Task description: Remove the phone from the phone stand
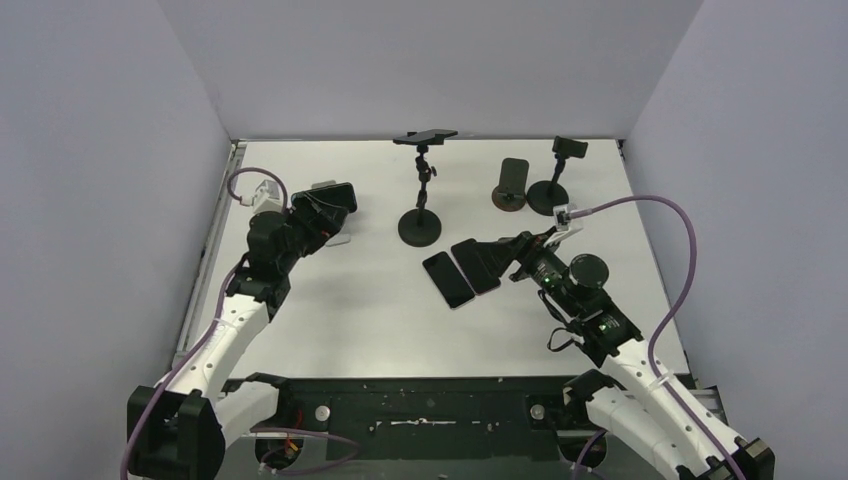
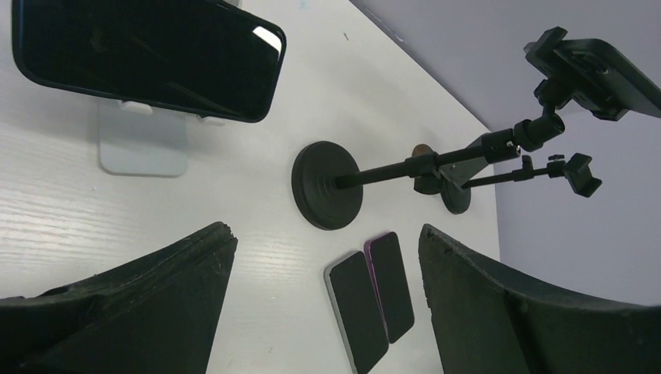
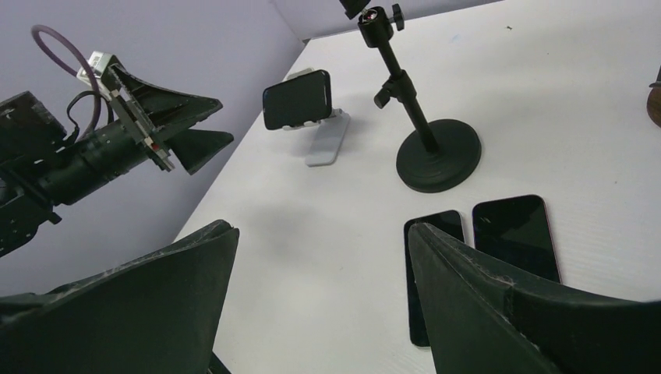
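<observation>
The left gripper (image 2: 326, 234) is hovering with its fingers spread wide, near but not touching the phone (image 2: 148, 54), which is resting on the white stand (image 2: 144, 148).

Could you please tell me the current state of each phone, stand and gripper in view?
Left gripper: open, empty.
Right gripper: open, empty.
Left phone: propped on white stand, screen dark.
Top phone: clamped on tall stand.
Flat phones: side by side on table, screens dark.
Back stand: clamp looks empty.
</observation>
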You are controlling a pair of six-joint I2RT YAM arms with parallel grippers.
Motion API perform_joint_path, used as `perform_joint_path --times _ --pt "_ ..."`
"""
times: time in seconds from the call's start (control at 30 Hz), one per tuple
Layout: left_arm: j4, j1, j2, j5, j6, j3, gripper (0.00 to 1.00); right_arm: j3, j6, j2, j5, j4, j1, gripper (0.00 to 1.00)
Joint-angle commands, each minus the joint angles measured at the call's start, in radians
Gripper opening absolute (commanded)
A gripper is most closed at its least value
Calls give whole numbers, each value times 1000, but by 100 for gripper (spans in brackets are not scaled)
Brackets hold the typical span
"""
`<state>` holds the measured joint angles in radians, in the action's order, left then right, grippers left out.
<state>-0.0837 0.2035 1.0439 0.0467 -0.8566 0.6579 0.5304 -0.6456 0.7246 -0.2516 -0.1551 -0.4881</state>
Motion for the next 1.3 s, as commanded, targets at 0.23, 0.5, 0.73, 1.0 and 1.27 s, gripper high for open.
perform_joint_path --times 0.23,0.5,0.73,1.0,1.27 --pt "-25 -221 23 -19 -27 62 85 -40 50 -87 -45 16 -6 83" --pt "-627 -499 244 306 -344 -127 83 -12 62 -103 -102 -3 -6 83" --pt "-1111 -539 572 473 -390 -144 79 -28 52 -120 -125 -14 -20 83" --pt "-1496 -564 874 542 -474 -115 71 -9 103 -158 -83 44 -29 83" --pt "-1573 -549 976 600 -470 -66 69 3 118 -141 -70 40 -29 83"
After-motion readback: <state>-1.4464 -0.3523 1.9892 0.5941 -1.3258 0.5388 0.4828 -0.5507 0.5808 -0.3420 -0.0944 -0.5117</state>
